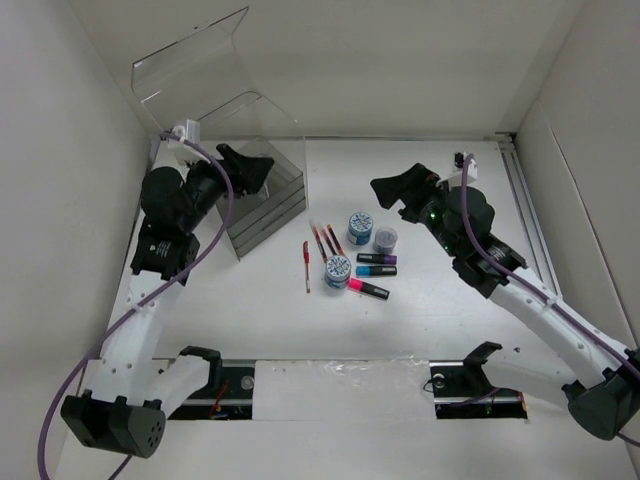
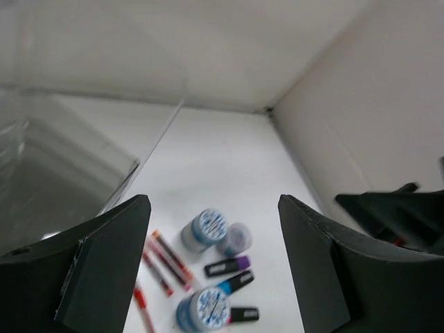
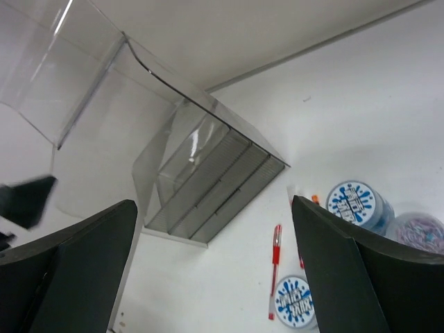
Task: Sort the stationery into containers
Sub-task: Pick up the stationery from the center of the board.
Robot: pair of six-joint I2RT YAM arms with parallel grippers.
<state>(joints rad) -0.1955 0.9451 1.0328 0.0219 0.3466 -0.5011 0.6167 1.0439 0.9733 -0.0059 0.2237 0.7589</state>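
Blue-and-white splash labels top two tubs (image 1: 360, 223), their lettering too small to read. With a third tub (image 1: 386, 238), three markers (image 1: 377, 270) and the red pens (image 1: 320, 241), they lie on the table (image 1: 280, 320) beside the clear acrylic box (image 1: 262, 205), its lid (image 1: 190, 60) raised. Left gripper (image 1: 250, 165) and right gripper (image 1: 398, 188) hang spread wide, holding nothing.

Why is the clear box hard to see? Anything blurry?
Top view: sharp, evenly lit; the clear box shows mainly by edges and pale reflections. Left wrist view: soft, only the near fingers sharp. Right wrist view: glare streaks across the raised lid.
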